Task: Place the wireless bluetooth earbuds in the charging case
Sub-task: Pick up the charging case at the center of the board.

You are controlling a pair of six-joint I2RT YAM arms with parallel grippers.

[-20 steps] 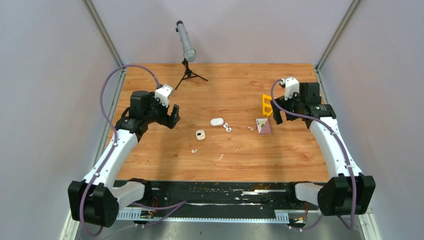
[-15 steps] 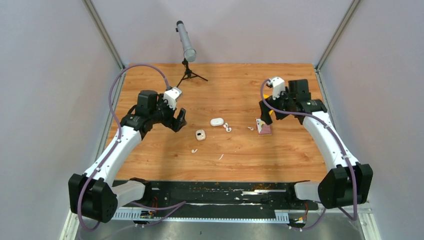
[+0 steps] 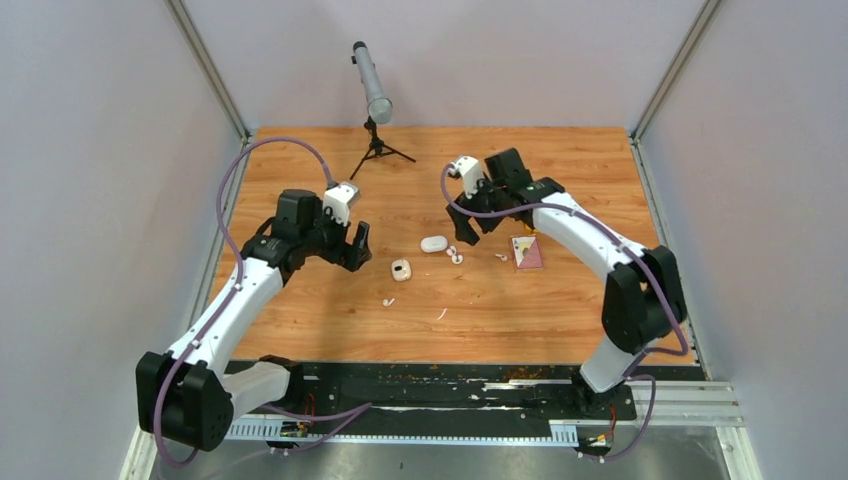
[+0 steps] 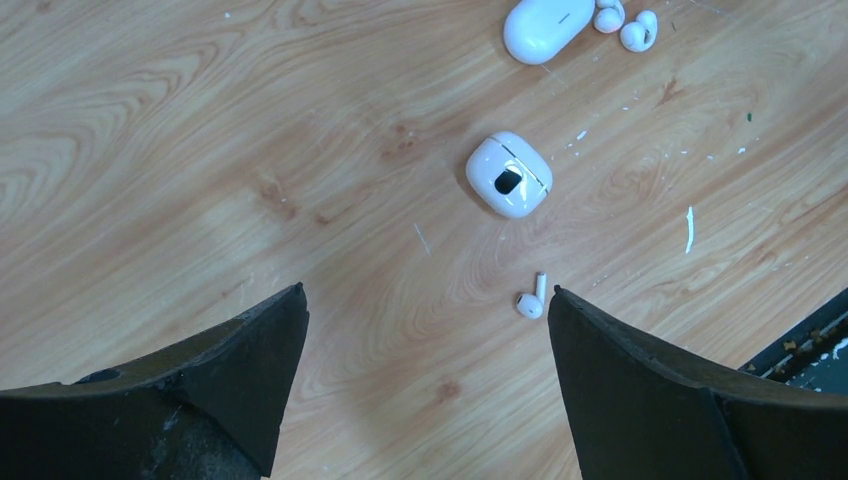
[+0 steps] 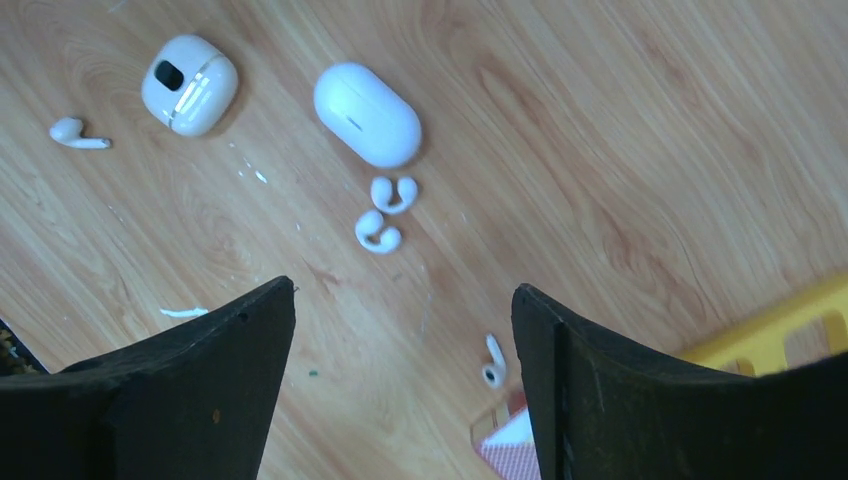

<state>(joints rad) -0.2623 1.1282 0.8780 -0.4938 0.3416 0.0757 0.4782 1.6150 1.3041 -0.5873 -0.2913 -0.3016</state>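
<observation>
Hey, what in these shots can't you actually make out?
Yellow object: right wrist view, cut off by the edge and the right gripper; top view, apparently behind the right arm.
Patterned card: right wrist view, cut by the bottom edge.
Oval case: left wrist view, clipped by the top edge.
Stemmed earbuds: top view, too small for detail.

Wooden table (image 3: 560,310) enclosed by plain lavender-grey walls (image 3: 90,200).
</observation>
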